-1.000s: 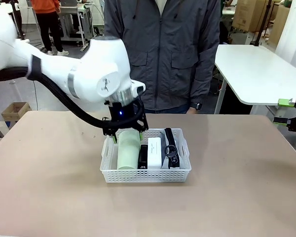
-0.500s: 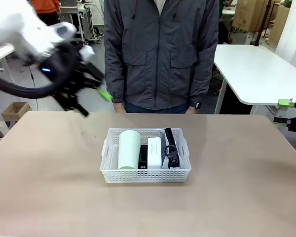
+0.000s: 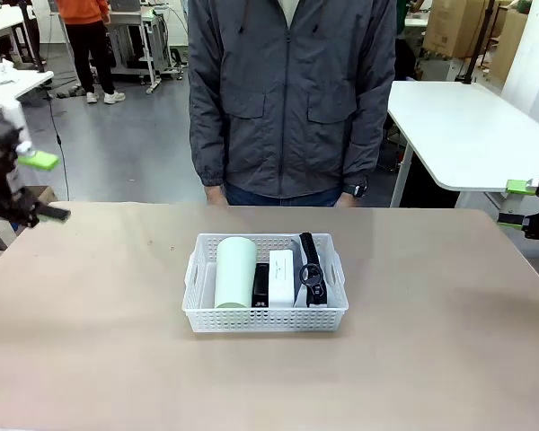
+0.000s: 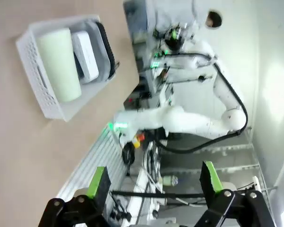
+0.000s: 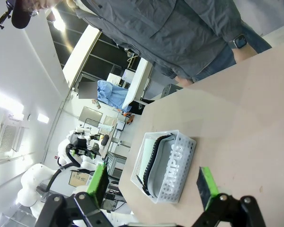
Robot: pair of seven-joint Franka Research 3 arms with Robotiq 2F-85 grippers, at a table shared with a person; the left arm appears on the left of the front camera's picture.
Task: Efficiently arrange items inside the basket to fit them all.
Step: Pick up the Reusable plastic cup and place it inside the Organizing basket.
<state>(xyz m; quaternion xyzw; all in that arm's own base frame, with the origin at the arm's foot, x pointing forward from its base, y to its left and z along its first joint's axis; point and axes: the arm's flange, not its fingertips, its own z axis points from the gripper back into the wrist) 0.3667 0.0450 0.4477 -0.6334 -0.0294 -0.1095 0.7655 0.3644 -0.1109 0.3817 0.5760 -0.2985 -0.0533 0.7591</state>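
Front view: white perforated basket (image 3: pixel 266 310) sits mid-counter (image 3: pixel 108 341), all four items inside it. Pale green cup (image 3: pixel 234 272) lies on its side along the basket's left part, mouth toward the near wall. Just right of the cup is the black stapler (image 3: pixel 261 282), then the white box (image 3: pixel 281 276) beside it, then the grey pouch (image 3: pixel 321 268) against the right wall with its black strap (image 3: pixel 311 269) curled along the box's right side. Left pincer (image 3: pixel 31 187) is at the far left edge, off the basket and well apart from it, green pads spread, nothing between them. Right pincer (image 3: pixel 518 206) is at the far right edge past the counter's corner, also well apart from the basket, fingers spread and empty. Person in a grey jacket (image 3: pixel 292 94) stands at the far side of the counter, both hands (image 3: pixel 217 194) low at the counter's far edge. Left wrist view: own pincer (image 4: pixel 154 182) wide apart with nothing held, basket (image 4: pixel 42 90) seen top left with cup (image 4: pixel 59 64), box (image 4: pixel 85 54) and strap (image 4: pixel 107 49) in it. Right wrist view: own pincer (image 5: pixel 153 182) spread and empty, basket (image 5: pixel 173 170) beyond the fingers, pouch (image 5: pixel 161 156) and strap (image 5: pixel 151 156) visible inside
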